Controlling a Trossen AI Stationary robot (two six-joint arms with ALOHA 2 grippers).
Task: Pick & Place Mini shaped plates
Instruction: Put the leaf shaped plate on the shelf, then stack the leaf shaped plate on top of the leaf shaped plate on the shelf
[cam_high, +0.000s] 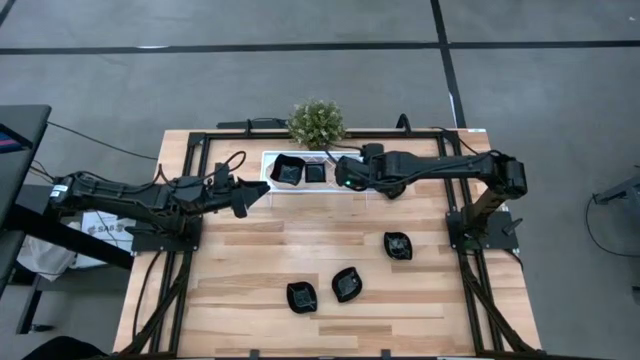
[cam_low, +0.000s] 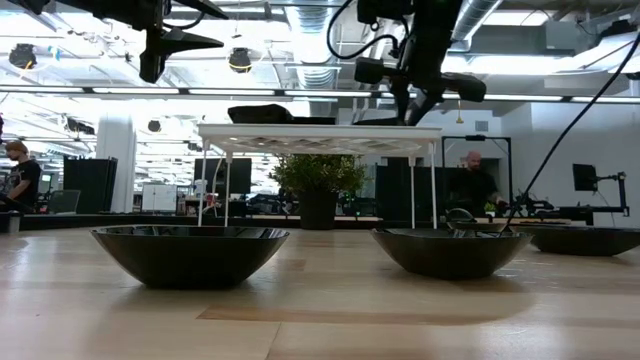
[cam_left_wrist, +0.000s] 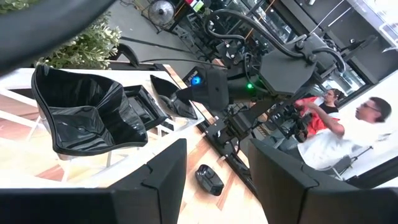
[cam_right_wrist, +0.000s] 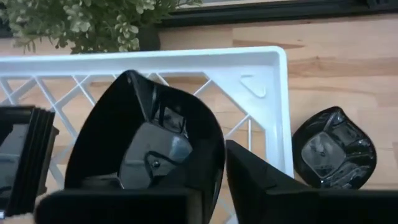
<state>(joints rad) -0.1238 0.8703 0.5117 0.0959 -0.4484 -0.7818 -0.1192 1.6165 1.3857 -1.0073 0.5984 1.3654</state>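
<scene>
Over the white lattice tray (cam_high: 272, 172) at the far edge of the bench (cam_high: 250, 250), your right gripper (cam_high: 343, 172) holds one of the mini shaped plates, a rounded black plate (cam_right_wrist: 149, 146), pinched by its rim between the fingers (cam_right_wrist: 261, 186) and tilted on edge above the tray's lattice. You can see this best in the right wrist view, where the plate fills the middle and the tray's corner shows behind it. Already in the tray sit a large wavy-edged black plate (cam_high: 288, 170) toward the left end and a stack of small square plates (cam_high: 315, 172) just beside it; the left wrist view shows the wavy one (cam_left_wrist: 84, 112) resting on the lattice with the square stack (cam_left_wrist: 146, 106) next to it. Three more black plates lie loose on the bench well apart from the tray: one toward the right (cam_high: 397, 245), and two near the front edge, a middle one (cam_high: 347, 284) and a left one (cam_high: 302, 296). In the low view the two front plates show as wide dark bowls, one left (cam_low: 190, 250) and one right (cam_low: 452, 250), with the tray raised on its legs behind them. Your left gripper (cam_high: 255, 194) hovers just off the tray's left end with its fingers (cam_left_wrist: 155, 180) partly open and nothing between them. A small green potted plant (cam_high: 316, 122) stands behind the tray at the bench's far edge. People (cam_left_wrist: 336, 140) show in the room beyond.
</scene>
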